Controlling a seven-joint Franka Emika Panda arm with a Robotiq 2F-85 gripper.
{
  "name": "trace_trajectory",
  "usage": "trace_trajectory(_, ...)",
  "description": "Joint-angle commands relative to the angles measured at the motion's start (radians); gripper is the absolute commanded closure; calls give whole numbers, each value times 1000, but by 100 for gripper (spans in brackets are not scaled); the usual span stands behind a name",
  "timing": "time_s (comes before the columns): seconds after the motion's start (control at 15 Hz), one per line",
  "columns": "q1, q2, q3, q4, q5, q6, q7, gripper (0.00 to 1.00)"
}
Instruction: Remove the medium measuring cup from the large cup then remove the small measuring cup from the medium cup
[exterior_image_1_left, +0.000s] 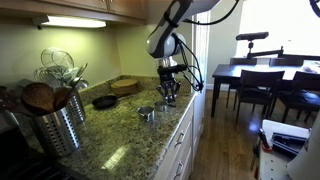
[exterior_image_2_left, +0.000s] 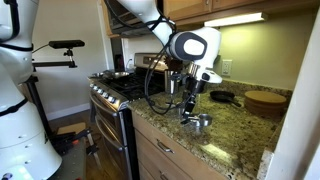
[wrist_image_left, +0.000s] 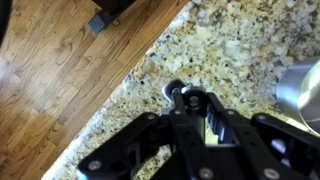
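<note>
Utensil holder (exterior_image_1_left: 55, 125), ribbed steel, stands closest in an exterior view, at the near end of the granite counter (exterior_image_1_left: 115, 140). It's packed w/ wooden spoons (exterior_image_1_left: 45, 97). Further along, the measuring cups (exterior_image_1_left: 147, 112) sit on the stone near the front edge: small, low, shiny steel. Two can be made out here, standing apart. The gripper (exterior_image_1_left: 168, 95) hangs just beyond them, pointing down, tips close to the counter. A black skillet (exterior_image_1_left: 104, 101) and a wooden board (exterior_image_1_left: 125, 86) lie back by the wall, well apart from the cups. A dining table (exterior_image_1_left: 262, 75) w/ dark chairs (exterior_image_1_left: 250, 88) stands off to the side.

In an exterior view w/ the stove (exterior_image_2_left: 118, 95) nearest, the gripper (exterior_image_2_left: 192, 108) is right above the measuring cups (exterior_image_2_left: 198, 123). They show as one bright steel cluster near the counter edge, and one round cup can be picked out by the fingertips. Skillet (exterior_image_2_left: 222, 97) and board (exterior_image_2_left: 265, 100) lie behind, near the wall.

Wrist view: the gripper (wrist_image_left: 198, 100) fills the bottom, fingers drawn close w/ a narrow gap. A small shiny round bit (wrist_image_left: 175, 90) sits at the tips; can't tell if it's pinched. One steel cup (wrist_image_left: 300, 85) is cut off by the right edge, on the granite and apart from the fingers; size unclear. Wood floor (wrist_image_left: 60, 70) shows past the counter edge.
</note>
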Motion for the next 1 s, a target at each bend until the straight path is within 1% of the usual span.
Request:
trace_trajectory(0.0,-13,-24,-9,-23,22,-8,30,88)
trace_trajectory(0.13,-18,-24,-13,-22,21,-9,33,88)
trace_trajectory(0.4,-34,-25,-13,-15,20,-1,-3,88)
trace_trajectory(0.93,-35,-18,-36,-4,-7,20,11,88)
